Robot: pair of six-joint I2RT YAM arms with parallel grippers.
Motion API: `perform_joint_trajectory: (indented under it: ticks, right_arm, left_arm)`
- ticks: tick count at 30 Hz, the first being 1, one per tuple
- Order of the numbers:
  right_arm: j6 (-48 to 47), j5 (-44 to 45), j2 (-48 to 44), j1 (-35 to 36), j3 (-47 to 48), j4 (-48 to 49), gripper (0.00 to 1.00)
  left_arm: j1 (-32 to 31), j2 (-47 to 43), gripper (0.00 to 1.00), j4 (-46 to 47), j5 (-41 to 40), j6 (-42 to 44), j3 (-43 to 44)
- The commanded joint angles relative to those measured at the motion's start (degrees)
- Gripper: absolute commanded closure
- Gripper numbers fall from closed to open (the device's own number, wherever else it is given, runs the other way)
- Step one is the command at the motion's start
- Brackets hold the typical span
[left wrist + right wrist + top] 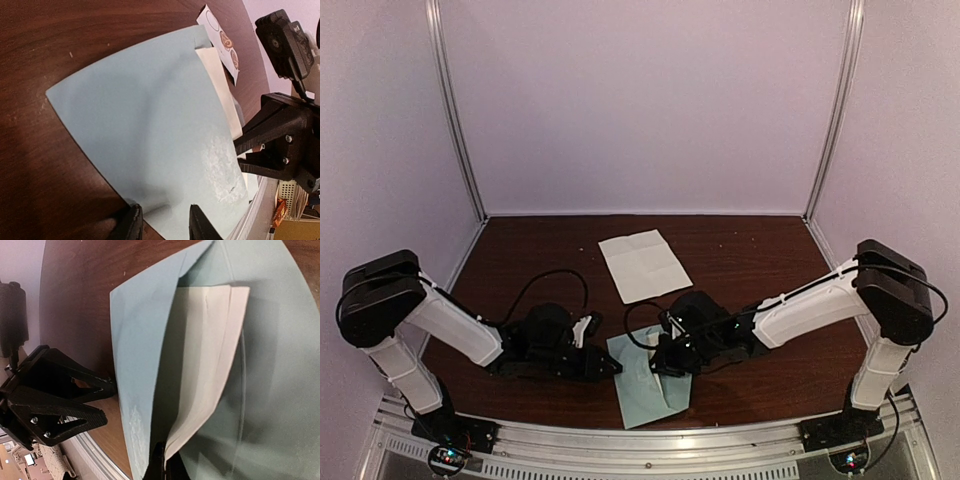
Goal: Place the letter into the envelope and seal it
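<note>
Envelope [647,395]: pale teal, on dark wood table [750,250] near its front edge, betw. the two grippers; face bowed, not lying flat.
Flap [270,365]: open, spread out beyond the mouth.
Letter [205,355]: white, folded, partway inside the envelope mouth; one edge and a corner show outside the pocket.
R gripper [166,467]: fingers nearly together, pinched on letter's long edge, partway along it, at the mouth.
L gripper [165,225]: fingers apart, narrow gap; envelope's near edge runs betw. them. Pads touching paper or not: cannot tell.
Print patch [220,167]: whitish, on envelope face, close to R gripper's tips as seen from L wrist.
Sticker strip [222,37]: white w/ round stickers, on table just past envelope's far corner; its lower end in view, clear of envelope and letter.
Loose sheet [643,265]: white, creased, flat on table farther back, apart from envelope.
Arms: both reach inward, low over table, grippers facing each other across the envelope.
</note>
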Motion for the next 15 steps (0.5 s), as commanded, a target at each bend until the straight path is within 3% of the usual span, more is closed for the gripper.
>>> perform_joint_trajectory:
  ticks: [1,7,15]
  right_arm:
    - [-2.62,-2.05,1.25,0.77,2.55,2.18,1.0]
    - [-2.58,-1.79,1.37,0.86,2.63,1.47,1.0]
    - [-1.17,9.62,-8.83,0.19,-2.12,-2.14,1.0]
  left_arm:
    - [-0.01,1.22,0.66,3.59,1.26,0.25,1.9]
    - [0.0,1.08,0.67,3.68,1.23,0.42,2.09]
    - [0.51,-6.69,0.64,-0.36,-4.59,0.43,-0.94]
